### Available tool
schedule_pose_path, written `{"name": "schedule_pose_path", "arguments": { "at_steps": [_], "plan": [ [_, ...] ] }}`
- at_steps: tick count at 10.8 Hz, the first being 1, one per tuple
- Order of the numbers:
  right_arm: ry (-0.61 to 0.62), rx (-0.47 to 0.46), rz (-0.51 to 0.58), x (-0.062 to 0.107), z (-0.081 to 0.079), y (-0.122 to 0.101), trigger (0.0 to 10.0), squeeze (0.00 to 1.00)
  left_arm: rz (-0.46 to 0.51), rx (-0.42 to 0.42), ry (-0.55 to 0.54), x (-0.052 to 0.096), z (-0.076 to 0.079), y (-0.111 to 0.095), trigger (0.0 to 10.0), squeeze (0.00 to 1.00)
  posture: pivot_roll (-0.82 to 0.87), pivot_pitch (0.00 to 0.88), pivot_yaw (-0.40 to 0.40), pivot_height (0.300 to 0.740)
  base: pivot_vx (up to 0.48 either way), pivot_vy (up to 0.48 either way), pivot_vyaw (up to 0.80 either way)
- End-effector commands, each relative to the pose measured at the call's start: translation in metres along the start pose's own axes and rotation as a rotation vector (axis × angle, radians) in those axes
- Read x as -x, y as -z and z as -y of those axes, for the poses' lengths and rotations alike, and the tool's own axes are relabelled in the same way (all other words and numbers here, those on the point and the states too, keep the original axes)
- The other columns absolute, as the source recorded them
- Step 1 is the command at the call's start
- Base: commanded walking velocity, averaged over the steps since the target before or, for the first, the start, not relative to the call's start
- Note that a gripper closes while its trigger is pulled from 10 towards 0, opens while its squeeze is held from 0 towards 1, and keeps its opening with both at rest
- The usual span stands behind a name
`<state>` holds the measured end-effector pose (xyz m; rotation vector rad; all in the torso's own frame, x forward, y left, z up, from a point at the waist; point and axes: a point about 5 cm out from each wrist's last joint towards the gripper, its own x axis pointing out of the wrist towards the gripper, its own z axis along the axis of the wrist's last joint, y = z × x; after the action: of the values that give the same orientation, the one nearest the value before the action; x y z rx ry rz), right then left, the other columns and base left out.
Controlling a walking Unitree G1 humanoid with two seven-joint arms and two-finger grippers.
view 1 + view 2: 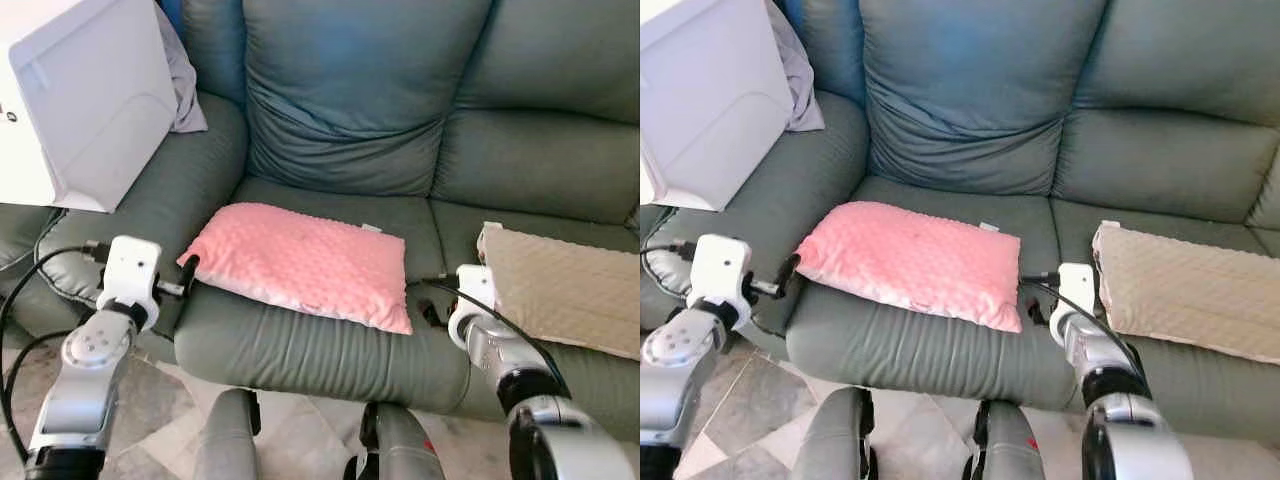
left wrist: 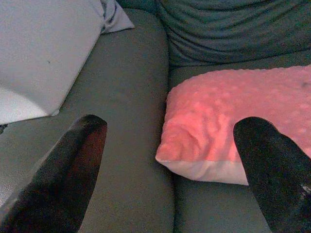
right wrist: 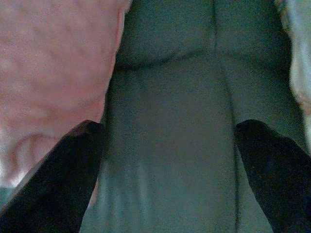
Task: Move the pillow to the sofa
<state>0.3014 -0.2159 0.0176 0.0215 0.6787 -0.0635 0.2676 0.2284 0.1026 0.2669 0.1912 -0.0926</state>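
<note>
Nearest to us, our left pincer (image 1: 187, 275) sits just off the near left corner of the pink pillow (image 1: 305, 264), over the seam where the seat meets the left armrest (image 1: 190, 180). In the left wrist view its two black fingers (image 2: 68, 170) are spread wide and hold nothing; one lies over the armrest side, the other over the pillow's near left corner. We cannot tell whether that finger touches the fabric.

Our right pincer (image 1: 1035, 300) hangs at the pillow's near right corner. In the right wrist view its fingers (image 3: 53, 174) stand apart and empty, framing a strip of bare green seat between the pink pillow and the beige pillow (image 1: 565, 290).

The pink pillow lies flat on the left seat cushion of the grey-green sofa (image 1: 400, 90), its near long edge close to the cushion's front lip, its right corner near the seam between the two seats. Open seat shows behind it up to the backrest. The beige pillow lies flat on the right seat, apart from the pink one.

Farther left, a white box (image 1: 85, 95) rests on the armrest, with a pale cloth (image 1: 185, 85) just behind it against the sofa back.
</note>
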Motion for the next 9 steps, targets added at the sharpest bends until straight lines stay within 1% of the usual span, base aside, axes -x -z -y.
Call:
{"name": "schedule_pose_path", "arguments": {
  "at_steps": [1,2,3,4,5,6,7,8,9],
  "plan": [
    [0.01,0.023,0.024,0.005,-0.001,0.0,10.0,1.0,-0.002,0.006,0.0,-0.004,0.002,0.001,10.0,0.0,0.06,0.018,-0.032,0.638,0.0,0.0,0.0],
    [0.004,0.03,0.058,0.01,-0.005,0.0,10.0,1.0,0.005,0.015,0.001,-0.008,0.004,0.0,10.0,0.0,0.05,0.005,-0.03,0.638,0.0,0.0,0.0],
    [-0.003,0.074,0.184,0.029,-0.016,0.001,10.0,1.0,0.057,0.068,0.033,-0.012,0.012,-0.008,10.0,0.0,0.03,0.0,-0.027,0.638,0.0,0.0,0.0],
    [-0.003,0.109,0.301,0.047,-0.025,0.001,10.0,1.0,0.132,0.134,0.125,-0.011,0.025,-0.018,10.0,0.0,0.01,0.0,-0.025,0.638,0.0,0.0,0.0],
    [0.007,0.137,0.399,0.061,-0.029,-0.001,10.0,1.0,0.174,0.159,0.214,-0.005,0.038,-0.022,10.0,0.0,0.0,0.0,-0.024,0.638,0.0,0.0,0.0],
    [0.025,0.152,0.438,0.07,-0.03,-0.001,10.0,0.65,0.185,0.151,0.255,-0.003,0.045,-0.021,10.0,0.0,-0.01,0.0,-0.021,0.638,0.0,0.0,0.0],
    [0.04,0.113,0.512,0.082,-0.032,-0.007,10.0,0.0,0.192,0.113,0.288,0.0,0.054,-0.019,10.0,0.0,-0.03,0.0,-0.007,0.638,0.0,0.0,0.0],
    [0.047,0.069,0.594,0.092,-0.033,-0.016,10.0,0.0,0.202,0.111,0.295,-0.002,0.058,-0.018,10.0,0.0,-0.04,0.0,-0.003,0.638,0.0,0.0,0.0],
    [0.042,0.05,0.659,0.096,-0.036,-0.028,10.0,0.0,0.22,0.129,0.28,-0.009,0.06,-0.021,10.0,0.0,-0.05,0.0,0.001,0.638,0.0,0.0,0.0]
  ]
}}
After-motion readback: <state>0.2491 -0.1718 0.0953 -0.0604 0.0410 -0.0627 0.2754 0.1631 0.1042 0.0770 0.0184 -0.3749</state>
